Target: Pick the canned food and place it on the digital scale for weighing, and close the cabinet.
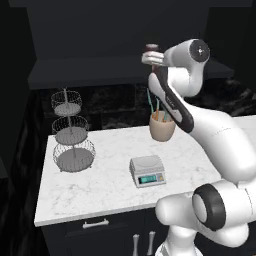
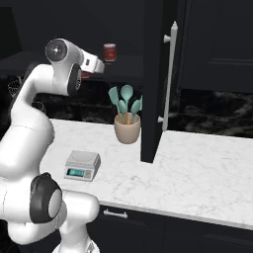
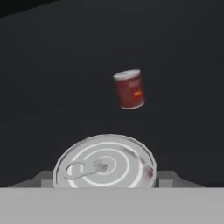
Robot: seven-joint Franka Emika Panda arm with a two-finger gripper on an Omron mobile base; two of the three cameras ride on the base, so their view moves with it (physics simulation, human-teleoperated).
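While the arm stands folded, elbow low and forearm rising steeply, its end effector [image 2: 100, 64] reaches into the dark shelf of the cabinet [image 2: 150, 74], high above and behind the digital scale [image 2: 82, 164]. Cabinet door swung open, edge-on, up and right of the scale.

Canned food [image 2: 109, 52] upright on that shelf, just past the end effector, far above the scale; hand view shows it ahead, apart from the fingers.

A second tin [image 3: 105, 164] fills the foot of the hand view, ring-pull lid facing the camera. The fingertips show at either side of it, closed on it.

Scale sits bare on the desk [image 1: 100, 185].
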